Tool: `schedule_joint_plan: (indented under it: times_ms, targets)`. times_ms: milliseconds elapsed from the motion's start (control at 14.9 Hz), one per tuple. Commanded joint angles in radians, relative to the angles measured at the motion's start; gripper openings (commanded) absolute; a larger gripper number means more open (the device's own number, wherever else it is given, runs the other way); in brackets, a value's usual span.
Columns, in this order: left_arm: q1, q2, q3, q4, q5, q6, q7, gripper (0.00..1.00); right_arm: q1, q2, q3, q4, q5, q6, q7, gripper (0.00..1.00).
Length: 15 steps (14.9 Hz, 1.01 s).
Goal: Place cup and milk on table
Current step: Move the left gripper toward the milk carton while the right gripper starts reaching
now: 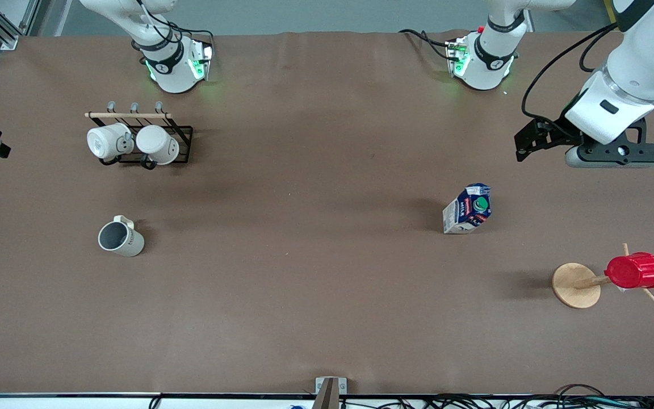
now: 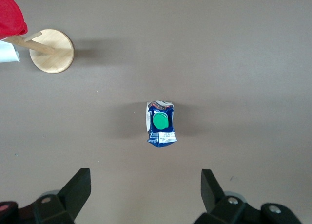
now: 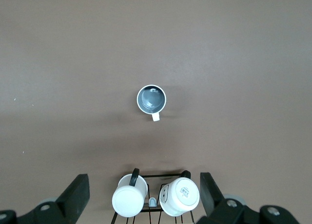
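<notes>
The cream-beige cup point(image 1: 121, 237) stands upright on the brown table point(image 1: 315, 238) toward the right arm's end; it also shows in the right wrist view point(image 3: 151, 98), grey inside up. The blue and white milk point(image 1: 468, 208) with a green cap stands on the table toward the left arm's end, and shows in the left wrist view point(image 2: 161, 122). My left gripper point(image 1: 531, 142) point(image 2: 145, 180) is open and empty, high over the table beside the milk. My right gripper point(image 3: 144, 185) is open and empty, high over the mug rack; its edge shows at the left of the front view.
A black wire rack point(image 1: 182, 136) with two white mugs point(image 1: 134, 143) stands farther from the front camera than the cup. A red ribbed cup point(image 1: 635, 271) hangs on a wooden peg stand point(image 1: 575, 285), nearer the camera than the milk.
</notes>
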Motion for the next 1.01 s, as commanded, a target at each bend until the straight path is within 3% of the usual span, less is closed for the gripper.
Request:
schedule_joint_plan:
  times_ms: [0,940]
  targets:
    - [0.002,-0.002,-0.002,-0.003,-0.002,0.014,0.022,0.99,0.007,-0.017,-0.001,-0.009,-0.016,-0.003,-0.024,1.0]
    - [0.005,0.041,-0.005,-0.003,-0.002,0.066,0.022,0.99,0.014,-0.015,-0.004,-0.009,-0.017,-0.003,-0.046,1.0]
